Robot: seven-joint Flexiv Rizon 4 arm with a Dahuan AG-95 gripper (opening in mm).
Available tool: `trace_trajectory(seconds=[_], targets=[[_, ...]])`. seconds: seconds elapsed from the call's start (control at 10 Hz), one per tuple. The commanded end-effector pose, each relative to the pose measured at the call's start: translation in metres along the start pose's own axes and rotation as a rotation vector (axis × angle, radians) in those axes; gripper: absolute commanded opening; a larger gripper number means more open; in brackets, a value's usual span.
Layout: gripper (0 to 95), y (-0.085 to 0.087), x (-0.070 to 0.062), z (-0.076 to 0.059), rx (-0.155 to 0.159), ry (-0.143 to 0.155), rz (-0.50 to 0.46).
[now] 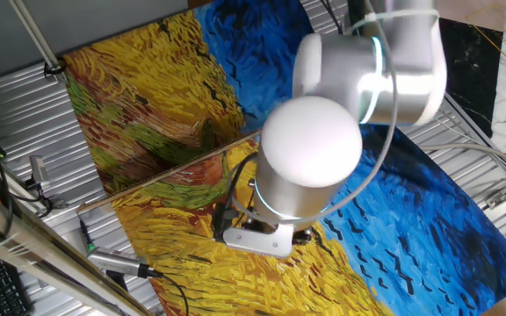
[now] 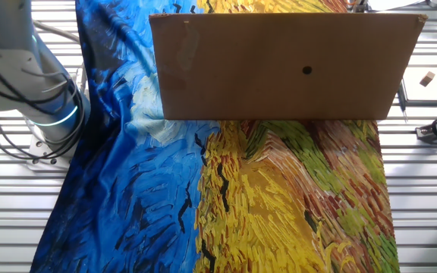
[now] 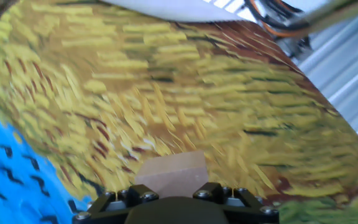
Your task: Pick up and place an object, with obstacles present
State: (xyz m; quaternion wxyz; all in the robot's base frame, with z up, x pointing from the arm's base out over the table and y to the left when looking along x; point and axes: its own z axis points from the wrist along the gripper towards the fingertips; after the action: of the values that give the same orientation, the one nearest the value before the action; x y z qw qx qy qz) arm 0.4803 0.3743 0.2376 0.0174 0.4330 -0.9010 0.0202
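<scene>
- Above the painted cloth [image 1: 165, 88], near where its yellow wheat met the blue, the arm [image 1: 323, 132] hung over the table — its big white joints hid the gripper itself from one fixed view.
- From the hand view, the wooden cube [image 3: 171, 175] sat right at the gripper [image 3: 176, 202] mount, low in the picture, over yellow-brown strokes that were smeared by blur.
- Whether the fingers pinched the cube or merely stood over it, I could not tell, though the black fingers showed on either side of it.
- The top edge of an upright cardboard panel ran slantwise across the cloth, one end near the arm's wrist, the other running toward the metal slats at the cloth's edge.
- From the other fixed view, the cardboard panel [image 2: 287, 64] blocked the working area, so the cube did not appear there.
- My judgement: the step in hand was the pick or the early carry, since the cube was so near the mount.
- The next move called for keeping the cube's path well apart from the cardboard panel, then settling the cube down flat on open cloth.
</scene>
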Motion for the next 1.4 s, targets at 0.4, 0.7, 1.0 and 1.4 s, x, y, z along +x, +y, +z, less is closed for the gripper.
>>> trace_trajectory(seconds=[0.4,0.7,1.0,1.4], targets=[[0.0,0.001,0.001,0.001,-0.043,-0.036,-0.06],[0.0,-0.001,0.001,0.005,-0.04,-0.024,-0.082],[0.0,-0.012,0.003,0.04,-0.035,-0.028,-0.101],[0.0,-0.016,0.004,0.07,-0.021,-0.013,-0.134]])
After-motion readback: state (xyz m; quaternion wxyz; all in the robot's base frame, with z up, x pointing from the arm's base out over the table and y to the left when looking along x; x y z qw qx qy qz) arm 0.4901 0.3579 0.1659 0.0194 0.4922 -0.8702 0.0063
